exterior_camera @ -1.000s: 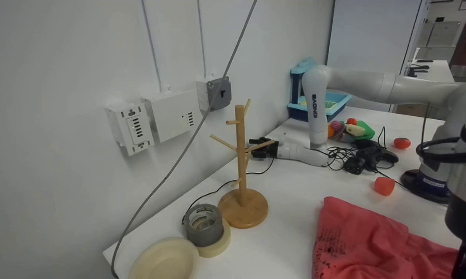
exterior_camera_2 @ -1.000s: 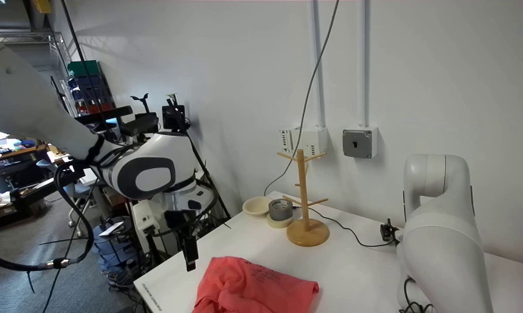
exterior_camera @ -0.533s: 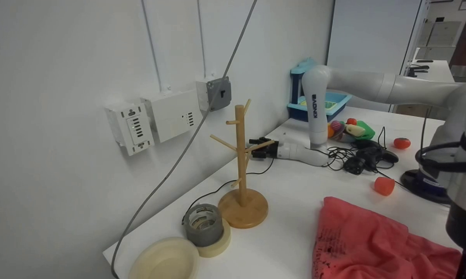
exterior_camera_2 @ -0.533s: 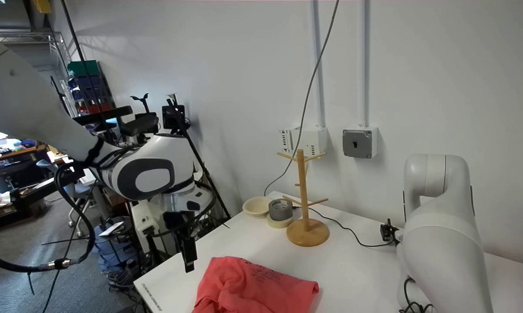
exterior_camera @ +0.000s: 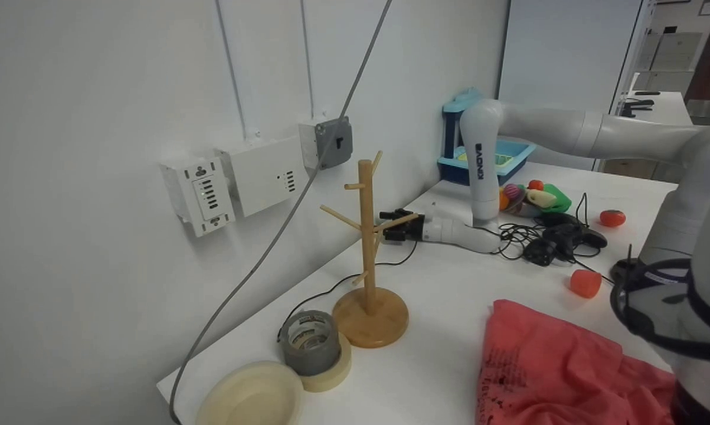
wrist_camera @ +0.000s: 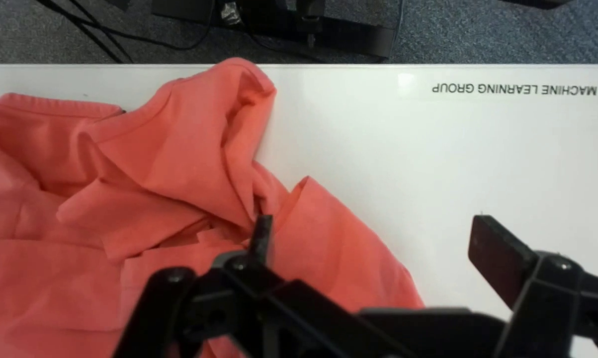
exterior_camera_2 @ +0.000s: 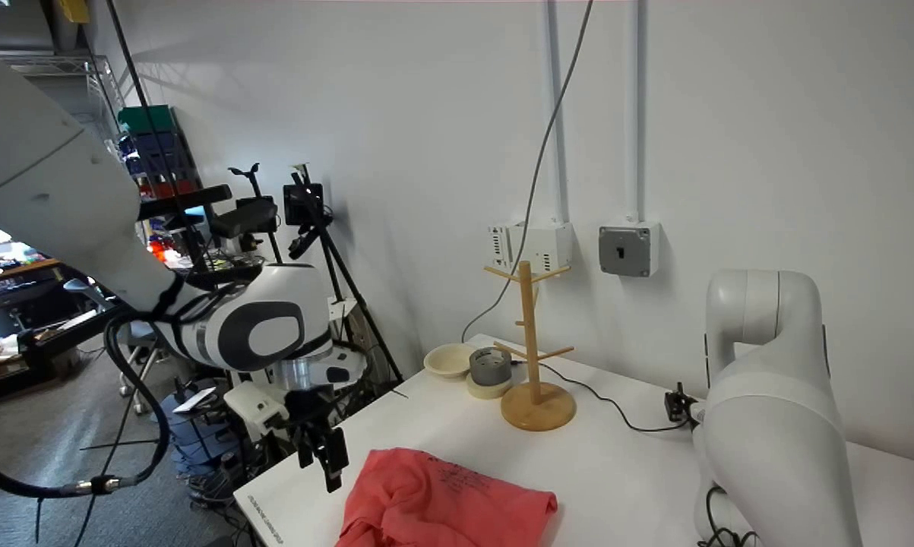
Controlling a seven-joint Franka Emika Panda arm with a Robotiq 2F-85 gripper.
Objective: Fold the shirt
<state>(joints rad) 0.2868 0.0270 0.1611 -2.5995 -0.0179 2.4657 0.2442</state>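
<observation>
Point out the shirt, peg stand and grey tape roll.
Shirt (wrist_camera: 147, 213): in the wrist view, on wrinkled fabric.
Peg stand (exterior_camera: 368, 260): in an exterior view, on the post.
Grey tape roll (exterior_camera: 314, 362): in an exterior view, on its outer side.

Arm (exterior_camera_2: 107, 235) white, marked by a dark oval ring (exterior_camera_2: 233, 339). Cable (exterior_camera_2: 23, 488) black, metal connector (exterior_camera_2: 88, 486). Gripper (wrist_camera: 377, 238) black, screw heads (wrist_camera: 563, 264) visible.

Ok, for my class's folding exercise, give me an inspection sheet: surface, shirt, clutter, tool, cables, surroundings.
Surface: white table, lettering along one edge.
Shirt: rumpled, dark print showing; not folded neatly.
Clutter: wooden peg stand, stacked tape rolls, pale bowl, small red cup-like piece.
Tool: open, holding nothing.
Cables: grey cable slanting across the wall; black cables tangled on the table.
Surroundings: wall-mounted boxes, a Kinova-marked arm, carpeted floor.
</observation>
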